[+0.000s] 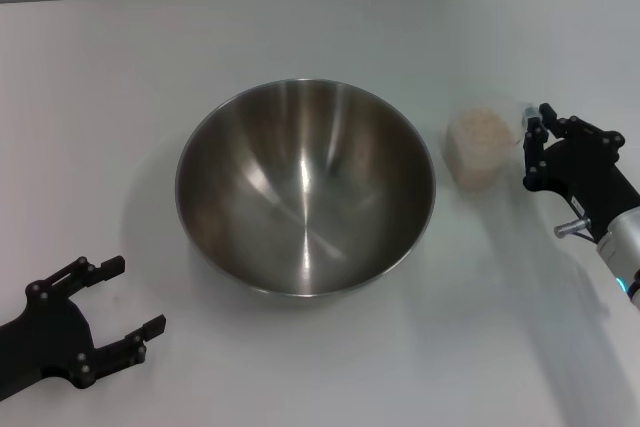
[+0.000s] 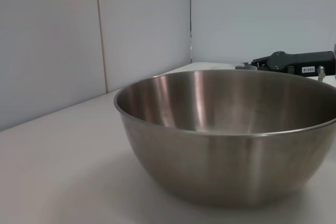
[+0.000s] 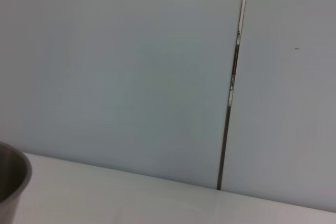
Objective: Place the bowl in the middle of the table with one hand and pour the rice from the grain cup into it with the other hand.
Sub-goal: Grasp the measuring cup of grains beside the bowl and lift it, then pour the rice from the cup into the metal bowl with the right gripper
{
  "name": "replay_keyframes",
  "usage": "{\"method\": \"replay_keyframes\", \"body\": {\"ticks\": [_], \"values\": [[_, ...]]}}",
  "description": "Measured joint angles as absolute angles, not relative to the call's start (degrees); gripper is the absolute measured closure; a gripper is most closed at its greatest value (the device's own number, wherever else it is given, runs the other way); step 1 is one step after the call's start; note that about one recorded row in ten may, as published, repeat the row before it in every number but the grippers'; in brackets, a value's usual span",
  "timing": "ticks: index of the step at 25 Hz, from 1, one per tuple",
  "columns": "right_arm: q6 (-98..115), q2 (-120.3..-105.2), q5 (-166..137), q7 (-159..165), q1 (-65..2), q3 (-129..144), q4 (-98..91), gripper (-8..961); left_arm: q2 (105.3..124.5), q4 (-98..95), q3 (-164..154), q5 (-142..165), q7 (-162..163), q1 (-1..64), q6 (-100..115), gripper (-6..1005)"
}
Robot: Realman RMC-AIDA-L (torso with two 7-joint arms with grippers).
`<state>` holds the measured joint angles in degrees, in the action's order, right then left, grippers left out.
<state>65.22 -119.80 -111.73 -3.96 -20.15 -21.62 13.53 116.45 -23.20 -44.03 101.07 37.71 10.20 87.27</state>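
Rice [image 1: 481,129] fills the grain cup [image 1: 480,149], which we see standing upright on the table [image 1: 300,367] just in front of our right gripper [image 1: 534,151]; the fingertips sit beside the cup's wall, slightly parted and closing, and we cannot tell whether they touch it. The bowl [image 1: 305,187] rests upright on the far side of the cup from that gripper, near but apart. Our left gripper [image 1: 125,309] lies low on the table with its two fingers spread and holding nothing, the bowl just ahead of it and clear of its fingertips.
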Motion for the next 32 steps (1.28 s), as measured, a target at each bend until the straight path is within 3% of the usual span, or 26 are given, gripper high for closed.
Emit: {"method": "replay_keyframes", "body": {"ticks": [12, 24, 32], "values": [[72.8, -119.79, -111.7, -4.0, -19.0, -21.6, 13.9, 936, 116.46, -23.2, -43.6, 101.1, 37.7, 10.3, 87.8, 170], [86.0, -119.58, -115.5, -16.4, -20.6, -21.1, 19.6, 937, 116.59, -23.2, -43.6, 101.1, 37.7, 10.4, 87.9, 169], [79.7, -119.85, -120.3, -49.7, -23.5, -20.6, 28.3, 933, 116.65, -23.5, -43.6, 100.9, 37.7, 10.7, 90.0, 170]]}}
